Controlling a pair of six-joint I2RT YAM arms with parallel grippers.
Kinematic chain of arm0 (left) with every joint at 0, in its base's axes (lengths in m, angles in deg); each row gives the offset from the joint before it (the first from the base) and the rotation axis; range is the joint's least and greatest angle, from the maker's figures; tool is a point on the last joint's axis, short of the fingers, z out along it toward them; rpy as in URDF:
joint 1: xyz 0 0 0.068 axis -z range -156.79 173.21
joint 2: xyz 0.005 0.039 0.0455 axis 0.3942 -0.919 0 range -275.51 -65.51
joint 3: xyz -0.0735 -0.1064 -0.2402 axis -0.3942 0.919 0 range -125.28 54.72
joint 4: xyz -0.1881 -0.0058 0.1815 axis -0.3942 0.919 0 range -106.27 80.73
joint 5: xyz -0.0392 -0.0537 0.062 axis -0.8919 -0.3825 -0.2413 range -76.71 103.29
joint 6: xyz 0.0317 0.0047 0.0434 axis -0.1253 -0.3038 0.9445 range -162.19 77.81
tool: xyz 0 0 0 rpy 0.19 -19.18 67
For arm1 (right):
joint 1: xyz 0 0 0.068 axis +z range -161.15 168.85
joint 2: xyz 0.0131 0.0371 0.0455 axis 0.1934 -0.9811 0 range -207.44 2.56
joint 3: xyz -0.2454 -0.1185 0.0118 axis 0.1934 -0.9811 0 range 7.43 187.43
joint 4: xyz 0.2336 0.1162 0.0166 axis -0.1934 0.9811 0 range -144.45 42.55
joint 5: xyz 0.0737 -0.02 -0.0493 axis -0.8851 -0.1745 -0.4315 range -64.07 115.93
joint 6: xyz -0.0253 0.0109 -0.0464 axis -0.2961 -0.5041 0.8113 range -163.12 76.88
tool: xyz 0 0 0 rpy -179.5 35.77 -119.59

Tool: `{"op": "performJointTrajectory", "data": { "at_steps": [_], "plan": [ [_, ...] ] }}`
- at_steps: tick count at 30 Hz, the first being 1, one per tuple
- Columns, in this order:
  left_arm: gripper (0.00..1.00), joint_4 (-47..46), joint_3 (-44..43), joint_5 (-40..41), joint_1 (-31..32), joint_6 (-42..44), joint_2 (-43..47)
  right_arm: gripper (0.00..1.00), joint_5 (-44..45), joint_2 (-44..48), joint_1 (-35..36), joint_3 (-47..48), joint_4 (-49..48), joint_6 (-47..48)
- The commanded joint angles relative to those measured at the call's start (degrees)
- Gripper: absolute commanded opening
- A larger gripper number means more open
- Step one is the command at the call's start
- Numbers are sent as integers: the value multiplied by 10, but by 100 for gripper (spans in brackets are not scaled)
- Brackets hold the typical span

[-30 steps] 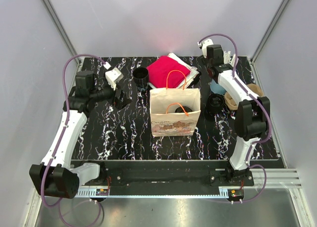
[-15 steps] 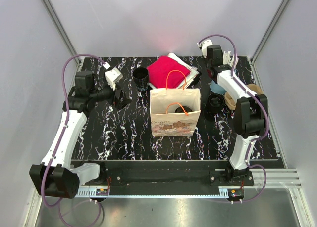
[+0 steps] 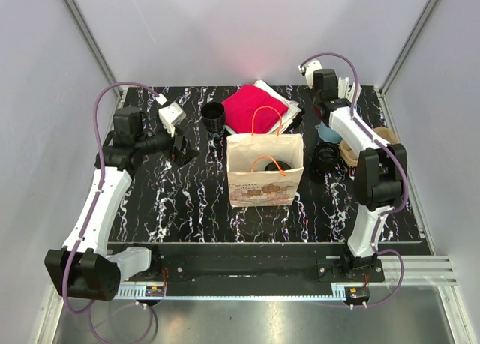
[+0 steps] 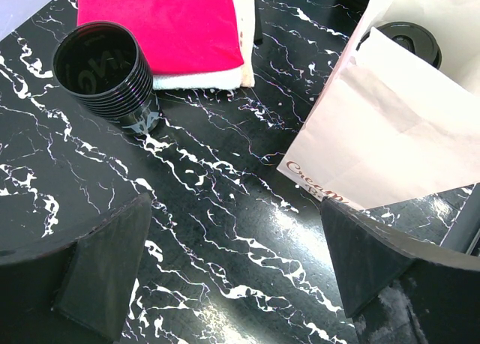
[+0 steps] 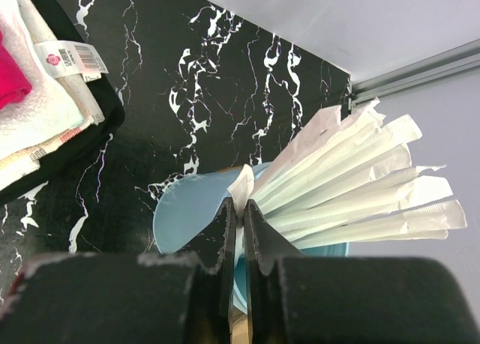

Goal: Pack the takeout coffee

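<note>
A brown paper bag [image 3: 265, 172] with orange handles stands open at the table's middle, with a black lidded coffee cup [image 3: 276, 165] inside it. It also shows in the left wrist view [image 4: 397, 134], with the cup's lid [image 4: 409, 44] at its mouth. My left gripper [image 3: 180, 146] is open and empty, high over the table left of the bag. My right gripper [image 3: 334, 98] is at the back right, shut on one paper-wrapped straw [image 5: 241, 188] from a fanned bunch of straws [image 5: 352, 186] standing in a light blue cup [image 5: 187, 209].
A black ribbed cup [image 3: 213, 118] stands open beside a folded red cloth [image 3: 255, 108] on white napkins at the back. A black round item [image 3: 325, 157] and brown cardboard pieces [image 3: 352, 151] lie right of the bag. The back wall is close behind the straws.
The right arm has shifted very slightly at the straws. The left arm and the bag have not moved.
</note>
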Motion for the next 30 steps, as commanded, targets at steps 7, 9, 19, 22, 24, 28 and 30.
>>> {"op": "performJointTrajectory", "data": {
  "at_steps": [7, 9, 19, 22, 24, 28, 30],
  "plan": [
    [99, -25, 0, -25, -5, -8, 2, 9, -23, 122, -2, 16, 77, -7],
    [99, -25, 0, -27, -6, -8, 3, 9, -32, 140, -1, 21, 103, -15],
    [99, -24, 0, -31, -7, -9, -3, 12, -128, 258, -1, 75, 202, -13],
    [99, -24, 1, -30, -8, -7, -4, 12, -160, 283, 3, 84, 213, -3],
    [99, -23, 1, -29, -10, -4, -5, 11, -173, 295, 14, 93, 215, 6],
    [99, -23, 3, -27, -11, 2, -11, 12, -172, 327, 64, 115, 230, 39],
    [99, -23, 2, -25, -13, 3, -16, 12, -150, 340, 101, 129, 236, 52]
  ]
}}
